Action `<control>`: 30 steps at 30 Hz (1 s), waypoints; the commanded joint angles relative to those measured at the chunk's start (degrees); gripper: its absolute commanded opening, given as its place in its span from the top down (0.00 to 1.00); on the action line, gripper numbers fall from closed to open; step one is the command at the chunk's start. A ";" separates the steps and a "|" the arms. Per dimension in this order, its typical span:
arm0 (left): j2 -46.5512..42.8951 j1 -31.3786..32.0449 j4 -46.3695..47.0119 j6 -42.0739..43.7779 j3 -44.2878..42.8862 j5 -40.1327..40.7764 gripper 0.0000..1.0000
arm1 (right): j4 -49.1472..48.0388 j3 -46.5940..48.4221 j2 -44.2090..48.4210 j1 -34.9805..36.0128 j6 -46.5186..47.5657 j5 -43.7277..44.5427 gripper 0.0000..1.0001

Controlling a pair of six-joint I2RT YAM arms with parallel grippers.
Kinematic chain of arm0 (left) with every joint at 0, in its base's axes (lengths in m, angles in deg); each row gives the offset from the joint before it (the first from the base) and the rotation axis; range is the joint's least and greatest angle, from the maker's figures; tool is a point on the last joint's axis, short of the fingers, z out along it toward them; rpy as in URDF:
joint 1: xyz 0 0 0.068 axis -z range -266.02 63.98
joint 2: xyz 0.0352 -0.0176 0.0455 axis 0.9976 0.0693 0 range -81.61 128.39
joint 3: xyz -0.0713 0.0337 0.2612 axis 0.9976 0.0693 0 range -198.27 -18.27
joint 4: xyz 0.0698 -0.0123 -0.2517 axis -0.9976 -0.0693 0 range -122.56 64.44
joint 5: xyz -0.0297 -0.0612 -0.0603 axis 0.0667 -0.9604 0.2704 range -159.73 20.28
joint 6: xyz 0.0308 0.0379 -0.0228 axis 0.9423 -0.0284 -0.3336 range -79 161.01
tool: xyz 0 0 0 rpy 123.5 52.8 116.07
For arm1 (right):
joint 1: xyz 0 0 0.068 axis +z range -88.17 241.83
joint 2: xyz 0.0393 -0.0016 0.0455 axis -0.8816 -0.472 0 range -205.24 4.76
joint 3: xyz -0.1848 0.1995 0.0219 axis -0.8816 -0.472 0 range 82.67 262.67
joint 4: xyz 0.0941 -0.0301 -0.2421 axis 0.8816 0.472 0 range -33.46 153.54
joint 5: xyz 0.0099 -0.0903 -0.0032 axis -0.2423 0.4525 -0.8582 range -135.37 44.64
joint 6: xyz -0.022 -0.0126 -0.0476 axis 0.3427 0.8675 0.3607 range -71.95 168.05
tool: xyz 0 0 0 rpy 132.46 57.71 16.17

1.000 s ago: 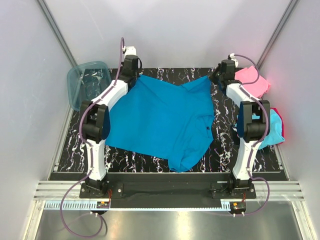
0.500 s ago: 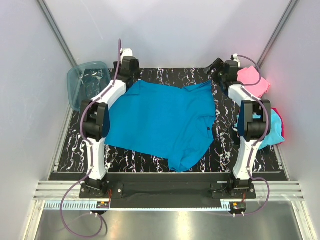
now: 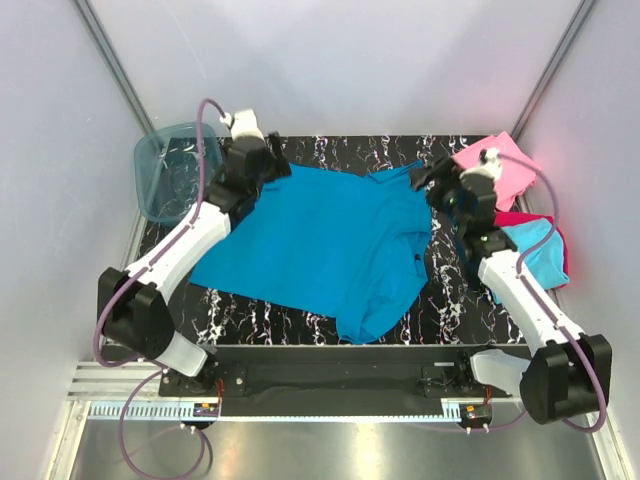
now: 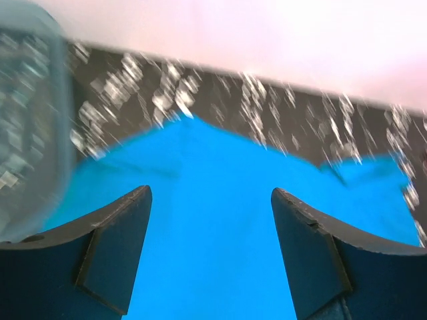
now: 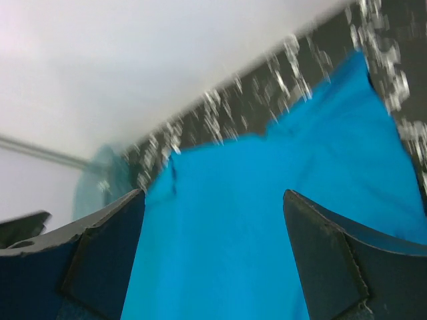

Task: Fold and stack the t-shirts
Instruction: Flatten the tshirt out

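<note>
Left gripper [image 4: 210,193] stands with jaws wide apart and nothing between them, over the far left corner of the large teal-blue cloth t-shirt [image 3: 330,235]; contact with the cloth cannot be judged. A translucent blue plastic tub [image 3: 165,165] sits just left of it. The shirt lies spread and rumpled on the black white-veined table [image 3: 250,310], between the arms. Right gripper [image 5: 213,193] is likewise wide and empty at the shirt's far right corner. Beyond it lie a folded pink t-shirt [image 3: 510,170], then a lighter cyan one [image 3: 540,255] atop a magenta-red one [image 3: 520,217].
</note>
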 commanded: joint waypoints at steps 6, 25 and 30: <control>-6.06 4.61 2.11 -11.26 19.75 -0.39 0.24 | 7.13 -12.05 -3.97 -0.10 -0.01 12.49 0.07; -29.36 19.56 -0.61 -18.82 39.97 6.82 0.26 | 5.37 11.06 -37.37 -5.73 -1.68 5.29 0.08; -34.36 21.31 -1.32 -20.06 43.84 6.30 0.27 | 7.73 17.55 -42.91 -8.45 -0.71 3.18 0.08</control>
